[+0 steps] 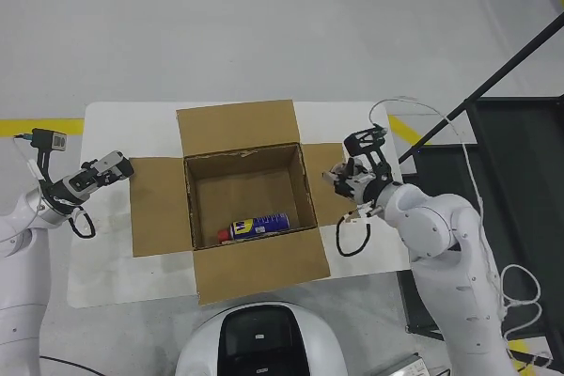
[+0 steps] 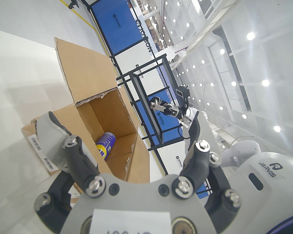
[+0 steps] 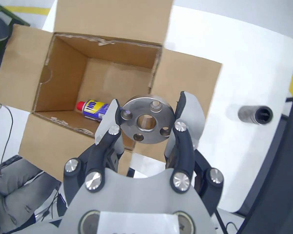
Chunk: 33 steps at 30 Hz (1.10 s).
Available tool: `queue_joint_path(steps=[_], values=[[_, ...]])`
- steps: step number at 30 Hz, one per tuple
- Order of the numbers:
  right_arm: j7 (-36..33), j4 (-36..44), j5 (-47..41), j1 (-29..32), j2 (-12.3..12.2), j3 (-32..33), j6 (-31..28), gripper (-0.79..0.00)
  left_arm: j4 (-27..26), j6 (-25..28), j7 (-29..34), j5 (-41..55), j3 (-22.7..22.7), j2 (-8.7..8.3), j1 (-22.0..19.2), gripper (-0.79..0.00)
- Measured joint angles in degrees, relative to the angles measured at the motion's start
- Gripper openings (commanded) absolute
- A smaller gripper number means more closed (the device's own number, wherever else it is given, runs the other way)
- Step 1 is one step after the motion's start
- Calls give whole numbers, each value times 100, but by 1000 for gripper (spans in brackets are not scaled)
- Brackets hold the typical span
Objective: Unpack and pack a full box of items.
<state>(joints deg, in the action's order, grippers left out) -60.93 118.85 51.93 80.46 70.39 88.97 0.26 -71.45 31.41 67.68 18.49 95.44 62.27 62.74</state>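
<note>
You find lettering on the spray can [image 3: 95, 109] in the box [image 3: 112, 8], barcode stickers [image 2: 42, 153] on one box flap, dark logos on the blue panels [image 2: 112, 27] behind

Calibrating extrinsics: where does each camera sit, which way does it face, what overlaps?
Top view: above the arms, facing down at the table and open box; left gripper and right gripper flank the box.
Left wrist view: behind the open left gripper, looking across the box toward the right gripper.
Right wrist view: behind the right gripper, shut on a metal flange, looking down into the box.
Shared: all three see the spray can lying in the box.
</note>
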Motion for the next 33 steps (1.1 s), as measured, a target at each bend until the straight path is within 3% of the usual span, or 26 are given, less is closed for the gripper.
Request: queue_joint_path(steps=[5, 9, 20, 33], values=[[105, -575, 34, 365, -69, 698, -40, -785, 0, 0, 0, 0, 0, 0, 0, 0], [334, -1335, -2, 309, -88, 792, -38, -785, 0, 0, 0, 0, 0, 0, 0, 0], [1036, -3477, -3, -460, -29, 252, 578, -785, 0, 0, 0, 0, 0, 0, 0, 0], [1244, -5156, 267, -1495, 13, -270, 800, -785, 0, 0, 0, 0, 0, 0, 0, 0]])
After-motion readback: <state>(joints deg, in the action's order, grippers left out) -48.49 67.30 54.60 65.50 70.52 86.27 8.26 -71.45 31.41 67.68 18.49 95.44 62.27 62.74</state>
